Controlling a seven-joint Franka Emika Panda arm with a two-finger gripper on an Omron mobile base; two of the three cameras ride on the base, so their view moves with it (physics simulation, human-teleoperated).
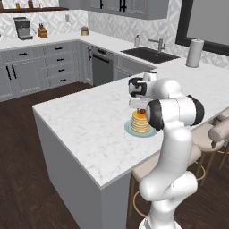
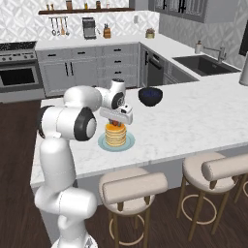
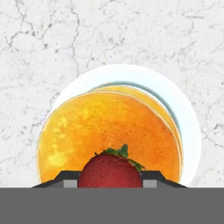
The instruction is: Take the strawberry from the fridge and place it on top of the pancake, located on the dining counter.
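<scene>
Two fingers (image 3: 110, 183) clenched on the one strawberry (image 3: 110, 171), just above the single pancake (image 3: 105, 131) stack on its one plate (image 3: 190, 131); the white marble counter (image 3: 52, 43) spreads beyond, one dark bowl (image 2: 150, 96) farther back

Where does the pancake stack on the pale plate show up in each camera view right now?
Left base view: the golden-tan pancake stack sits right of centre, beside the arm's elbow.
Right base view: it is just left of centre, under the gripper.
Hand view: it is at centre, behind the small red strawberry.
Shared landmark: the pale blue-green plate under it.
</scene>
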